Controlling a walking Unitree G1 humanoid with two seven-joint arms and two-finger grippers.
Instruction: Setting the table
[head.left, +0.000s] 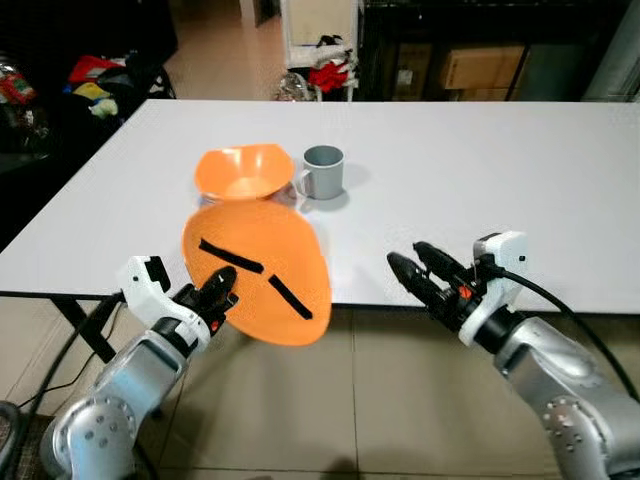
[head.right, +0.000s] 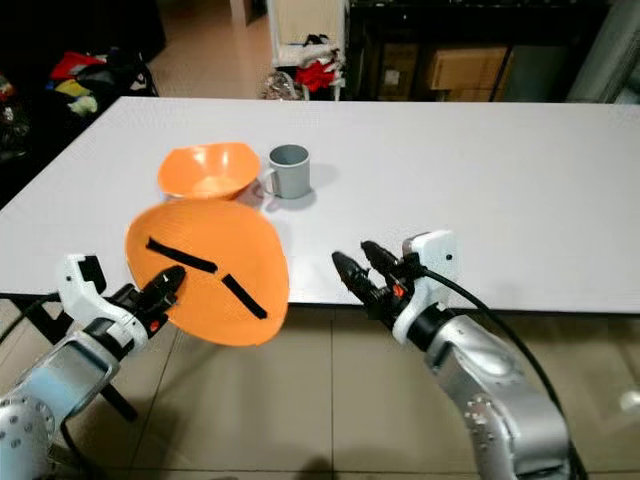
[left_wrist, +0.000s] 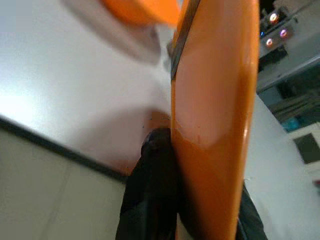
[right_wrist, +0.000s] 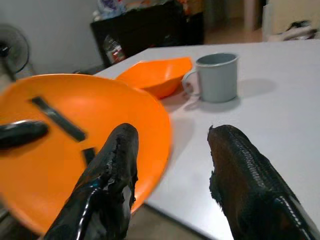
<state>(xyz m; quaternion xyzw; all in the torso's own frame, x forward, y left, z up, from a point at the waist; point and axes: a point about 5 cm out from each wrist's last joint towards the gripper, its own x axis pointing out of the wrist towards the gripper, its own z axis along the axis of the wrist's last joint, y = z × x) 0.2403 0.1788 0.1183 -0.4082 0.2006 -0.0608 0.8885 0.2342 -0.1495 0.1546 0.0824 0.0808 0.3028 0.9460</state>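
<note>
My left gripper (head.left: 222, 292) is shut on the lower left rim of an orange plate (head.left: 258, 270), held tilted over the table's near edge; two black strips mark its face. In the left wrist view the plate's rim (left_wrist: 210, 100) is clamped between my black fingers (left_wrist: 152, 190). An orange bowl (head.left: 243, 171) and a grey mug (head.left: 323, 171) stand on the white table (head.left: 480, 180) just beyond the plate. My right gripper (head.left: 415, 272) is open at the table's front edge, right of the plate, with nothing between its fingers (right_wrist: 107, 170).
The table stretches wide to the right and far side. A black table leg (head.left: 85, 325) stands below at left. Beyond the far edge are a dark shelf with boxes (head.left: 480, 65) and clothes (head.left: 330, 70) on the floor.
</note>
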